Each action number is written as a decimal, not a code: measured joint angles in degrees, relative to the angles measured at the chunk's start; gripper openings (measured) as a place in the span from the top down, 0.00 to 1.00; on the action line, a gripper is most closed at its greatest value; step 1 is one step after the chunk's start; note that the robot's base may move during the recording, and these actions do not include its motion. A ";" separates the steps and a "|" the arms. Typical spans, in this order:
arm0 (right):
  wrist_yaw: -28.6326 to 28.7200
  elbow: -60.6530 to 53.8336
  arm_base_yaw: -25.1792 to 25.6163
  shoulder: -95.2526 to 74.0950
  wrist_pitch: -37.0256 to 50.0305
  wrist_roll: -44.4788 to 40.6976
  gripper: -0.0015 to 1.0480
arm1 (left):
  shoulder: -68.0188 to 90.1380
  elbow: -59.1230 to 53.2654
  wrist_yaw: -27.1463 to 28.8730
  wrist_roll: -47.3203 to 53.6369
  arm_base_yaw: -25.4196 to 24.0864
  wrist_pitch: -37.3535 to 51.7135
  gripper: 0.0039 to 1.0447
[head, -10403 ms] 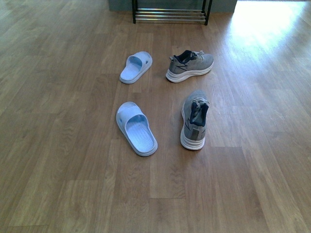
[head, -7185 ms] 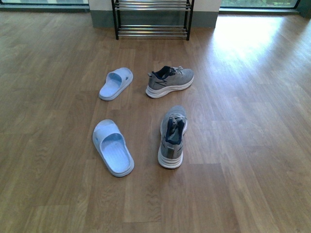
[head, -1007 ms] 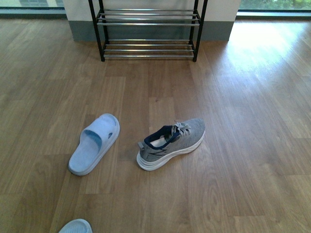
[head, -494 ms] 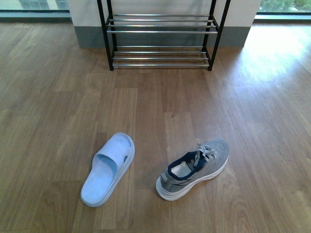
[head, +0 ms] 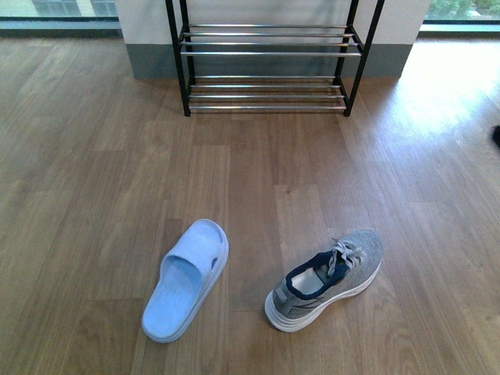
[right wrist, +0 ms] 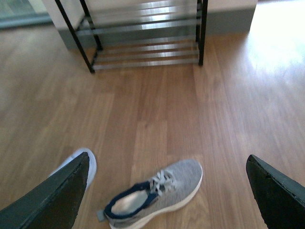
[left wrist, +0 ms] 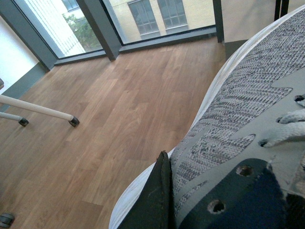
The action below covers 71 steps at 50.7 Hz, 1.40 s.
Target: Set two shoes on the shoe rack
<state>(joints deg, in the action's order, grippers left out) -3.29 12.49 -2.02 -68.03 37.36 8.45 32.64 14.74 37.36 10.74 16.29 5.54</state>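
Observation:
The shoe rack (head: pixel 266 55), black-framed with chrome bars, stands against the far wall and also shows in the right wrist view (right wrist: pixel 143 47). One grey sneaker (head: pixel 328 277) with a navy collar lies on the wooden floor, toe pointing right and away. Clear of that sneaker (right wrist: pixel 157 193) hangs my right gripper (right wrist: pixel 167 155), open and empty. My left gripper (left wrist: pixel 190 191) is shut on a second grey sneaker (left wrist: pixel 238 119) held in the air; one dark finger (left wrist: pixel 155 202) presses its side and the other is hidden.
A light blue slipper (head: pixel 186 280) lies left of the floor sneaker, partly behind a finger in the right wrist view (right wrist: pixel 88 164). White furniture legs (left wrist: pixel 38 109) and a caster (left wrist: pixel 5 219) stand near tall windows. Something dark (head: pixel 496 134) pokes in at the right edge.
The front view has drawn closer to the rack; slipper and floor sneaker have slid lower and rightward in it. Of the pairs seen earlier, only one of each now shows there.

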 joint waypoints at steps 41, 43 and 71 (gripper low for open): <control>0.98 40.09 0.98 -75.08 -8.35 17.64 0.09 | 0.00 0.00 -0.02 0.00 0.00 0.00 0.99; 1.18 40.85 1.38 -76.26 -8.76 18.67 0.09 | 0.00 0.00 -0.04 0.00 0.00 0.00 0.99; 12.50 47.56 -0.50 -80.26 -10.47 29.29 0.09 | 0.00 0.00 -0.04 0.00 0.00 0.00 0.99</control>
<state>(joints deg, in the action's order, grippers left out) 9.21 60.05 -2.52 -148.29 26.89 37.74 32.64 14.74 37.32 10.74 16.29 5.54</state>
